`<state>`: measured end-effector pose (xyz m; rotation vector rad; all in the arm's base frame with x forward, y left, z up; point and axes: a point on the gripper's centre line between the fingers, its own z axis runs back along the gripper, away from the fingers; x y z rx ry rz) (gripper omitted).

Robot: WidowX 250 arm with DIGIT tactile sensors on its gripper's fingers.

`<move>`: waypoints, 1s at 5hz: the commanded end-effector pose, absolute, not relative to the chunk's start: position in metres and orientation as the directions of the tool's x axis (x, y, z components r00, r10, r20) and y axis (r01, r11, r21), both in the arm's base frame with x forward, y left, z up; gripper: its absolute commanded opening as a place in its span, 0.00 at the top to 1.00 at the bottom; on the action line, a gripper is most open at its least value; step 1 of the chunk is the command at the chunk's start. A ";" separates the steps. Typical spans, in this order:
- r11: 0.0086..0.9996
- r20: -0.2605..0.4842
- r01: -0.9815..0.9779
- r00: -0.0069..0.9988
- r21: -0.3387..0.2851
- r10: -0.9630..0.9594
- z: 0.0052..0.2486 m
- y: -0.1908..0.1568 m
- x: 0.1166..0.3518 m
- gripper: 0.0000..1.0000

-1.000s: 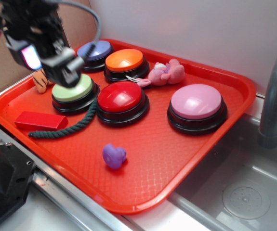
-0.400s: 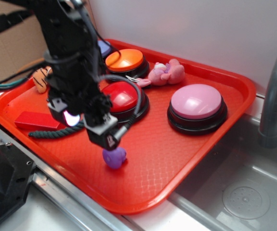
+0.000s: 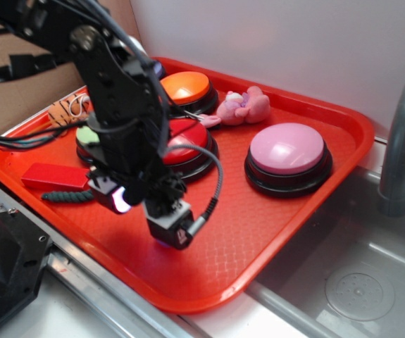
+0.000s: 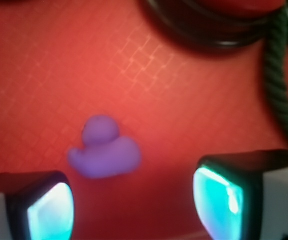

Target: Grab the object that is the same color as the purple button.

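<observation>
Jaws spread wide and empty, the gripper (image 4: 133,200) hovers above the purple toy (image 4: 104,150) on the red tray (image 4: 43,65); centring over it before descending should secure a clean grasp.

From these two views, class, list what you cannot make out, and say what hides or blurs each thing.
- Purple toy: hidden by the arm in the exterior view; the wrist view shows it, blurred.
- Purple button: almost wholly hidden behind the arm in the exterior view.
- Green button: only a sliver shows beside the arm.
- Tool: fingers wide apart in the wrist view, tips cut off by the bottom edge.
- Green rope: cut off by the wrist view's right edge.
</observation>
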<state>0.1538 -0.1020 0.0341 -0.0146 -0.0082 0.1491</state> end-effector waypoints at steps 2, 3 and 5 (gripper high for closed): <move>0.986 0.039 -0.166 0.985 -0.007 0.166 0.015 -0.110 0.165 0.98; 0.984 0.049 -0.178 0.983 -0.018 0.179 0.017 -0.108 0.165 1.00; 0.993 0.038 -0.114 0.993 -0.010 0.115 0.045 -0.099 0.175 1.00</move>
